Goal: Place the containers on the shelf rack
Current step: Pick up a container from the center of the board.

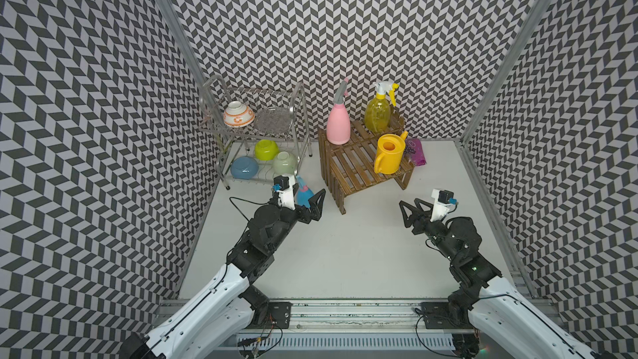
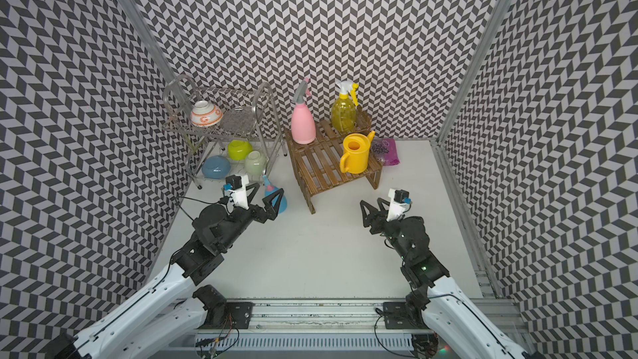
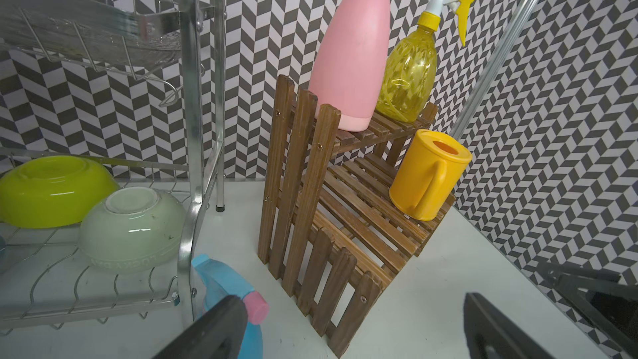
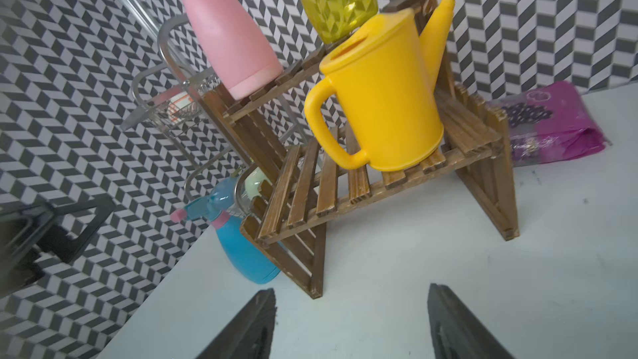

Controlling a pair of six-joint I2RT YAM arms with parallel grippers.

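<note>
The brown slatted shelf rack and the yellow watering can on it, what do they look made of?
Brown slatted shelf rack: wood, most likely, stained dark, matt finish; grain streaks and screw heads show on the boards. Yellow watering can: probably plastic, smooth with a soft sheen; body and handle look moulded in one even colour.

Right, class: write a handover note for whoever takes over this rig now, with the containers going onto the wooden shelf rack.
Left gripper: open, empty, close by the blue spray bottle.
Right gripper: open, empty, over the table.
Done: pink spray bottle and yellow trigger sprayer on the shelf rack's upper step; watering can on its lower step.
To do: the blue spray bottle stands on the table beside the rack; grasp and shelve it.
</note>
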